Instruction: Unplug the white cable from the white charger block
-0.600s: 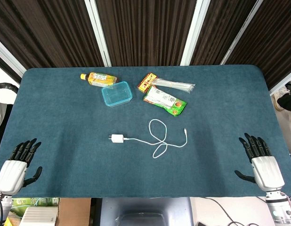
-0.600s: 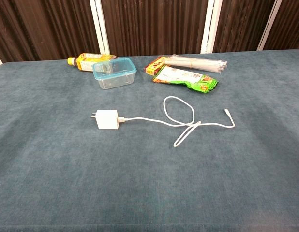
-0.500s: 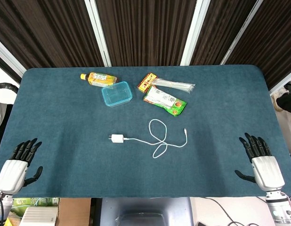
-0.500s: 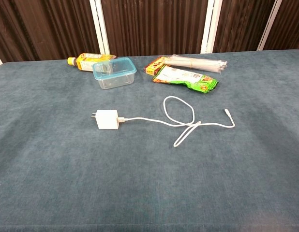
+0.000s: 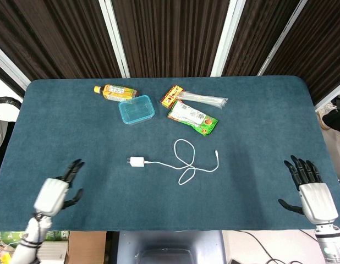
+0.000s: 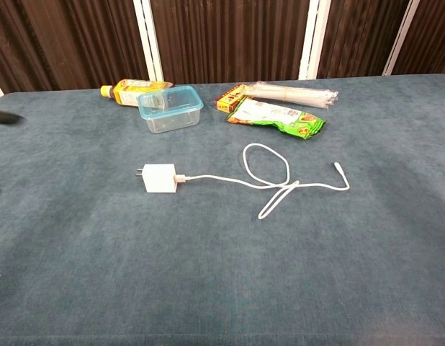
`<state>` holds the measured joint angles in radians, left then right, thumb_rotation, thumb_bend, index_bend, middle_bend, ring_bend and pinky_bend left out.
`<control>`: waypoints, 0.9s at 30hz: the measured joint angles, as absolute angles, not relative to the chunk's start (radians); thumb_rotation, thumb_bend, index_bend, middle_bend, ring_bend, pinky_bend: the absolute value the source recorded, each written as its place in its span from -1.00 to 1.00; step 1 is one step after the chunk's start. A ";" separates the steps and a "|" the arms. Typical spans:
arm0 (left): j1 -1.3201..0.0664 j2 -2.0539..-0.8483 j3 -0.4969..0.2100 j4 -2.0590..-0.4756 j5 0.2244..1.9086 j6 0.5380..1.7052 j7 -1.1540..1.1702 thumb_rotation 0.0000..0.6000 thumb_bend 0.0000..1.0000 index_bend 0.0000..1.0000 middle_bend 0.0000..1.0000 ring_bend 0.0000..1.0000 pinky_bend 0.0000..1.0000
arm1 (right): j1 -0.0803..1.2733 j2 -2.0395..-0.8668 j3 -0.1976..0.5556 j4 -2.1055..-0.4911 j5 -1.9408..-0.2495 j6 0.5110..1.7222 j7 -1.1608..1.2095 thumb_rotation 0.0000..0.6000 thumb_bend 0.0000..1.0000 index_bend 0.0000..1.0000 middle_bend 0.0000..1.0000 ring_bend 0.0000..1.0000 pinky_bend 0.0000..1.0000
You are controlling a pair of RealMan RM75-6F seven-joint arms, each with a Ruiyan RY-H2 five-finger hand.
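A white charger block (image 5: pixel 137 161) (image 6: pixel 159 178) lies near the middle of the blue table, prongs pointing left. The white cable (image 5: pixel 184 163) (image 6: pixel 269 180) is plugged into its right side and runs right in a loop, ending in a free plug. My left hand (image 5: pixel 55 192) hovers over the table's front left, fingers spread and holding nothing, well left of the charger. At the left edge of the chest view only blurred dark fingertips (image 6: pixel 3 117) show. My right hand (image 5: pixel 310 190) stays at the front right corner, fingers spread, far from the cable.
At the back stand a yellow bottle (image 5: pixel 112 92) lying on its side, a clear box with a blue lid (image 5: pixel 136 109), a green snack packet (image 5: pixel 192 117), a red packet (image 5: pixel 171 95) and a bag of straws (image 5: pixel 206 99).
My left hand has moved right and forward over the table toward the charger. My right hand has shifted slightly right. Charger and cable have not moved.
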<state>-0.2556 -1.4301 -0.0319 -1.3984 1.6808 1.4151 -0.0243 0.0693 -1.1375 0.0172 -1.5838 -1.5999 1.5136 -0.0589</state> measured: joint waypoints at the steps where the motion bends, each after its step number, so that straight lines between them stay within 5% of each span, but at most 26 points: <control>1: -0.273 -1.448 -0.035 -1.397 1.677 1.384 -0.015 1.00 -0.17 -0.73 -0.75 0.84 1.00 | 0.070 -1.138 0.017 -1.584 -1.598 1.510 -0.061 1.00 -0.72 -1.00 -1.00 -1.00 -1.00; 8: -0.378 -1.598 -0.084 -1.372 1.600 1.219 0.109 1.00 -0.17 -0.66 -0.73 0.94 1.00 | 0.074 -1.137 0.018 -1.589 -1.586 1.495 -0.066 1.00 -0.72 -1.00 -1.00 -1.00 -1.00; 16: -0.481 -1.777 -0.179 -1.233 1.486 1.153 0.229 1.00 -0.17 -0.64 -0.69 0.97 1.00 | 0.085 -1.131 0.018 -1.590 -1.571 1.461 -0.060 1.00 -0.72 -1.00 -1.00 -1.00 -1.00; 27: -0.568 -1.906 -0.225 -1.122 1.394 1.098 0.289 1.00 -0.17 -0.52 -0.57 0.99 1.00 | 0.090 -1.127 0.021 -1.596 -1.555 1.447 -0.062 1.00 -0.72 -1.00 -1.00 -1.00 -1.00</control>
<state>-0.5678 -1.9062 -0.2251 -1.1218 1.3937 1.0984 0.2889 0.0900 -1.1269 0.0206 -1.5962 -1.5554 1.4473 -0.0615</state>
